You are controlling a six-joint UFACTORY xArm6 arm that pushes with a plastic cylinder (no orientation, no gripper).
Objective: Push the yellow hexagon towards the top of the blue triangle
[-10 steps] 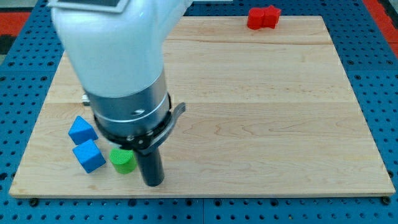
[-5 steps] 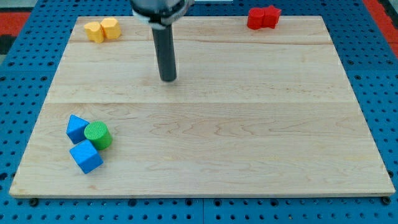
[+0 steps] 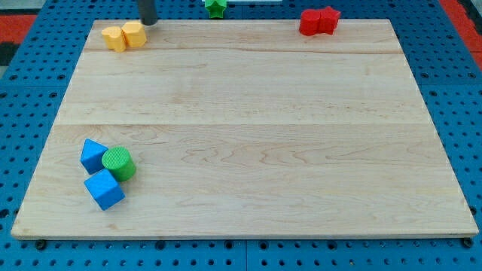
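The wooden surface (image 3: 256, 135) is seen filling most of the view, set on a blue pegboard (image 3: 22, 113). At the view's top right edge of the surface, two red blocks (image 3: 319, 20) are seen touching each other; their shapes cannot be made out. At the lower left, a blue cube (image 3: 105, 189) lies nearest the view's bottom, with a green cylinder (image 3: 119, 163) just above and to its right, and a blue triangle (image 3: 93, 155) touching the cylinder on its left. At the top left, the yellow hexagon (image 3: 135, 34) is seen touching a second yellow block (image 3: 114, 38) on its left, well apart from the blue triangle. A green block (image 3: 216, 7) is partly cut off at the view's top edge. My tip (image 3: 149, 22) stands just above and right of the yellow hexagon, close to it; contact cannot be told. No hand is carried by the arm, so nothing is gripped.
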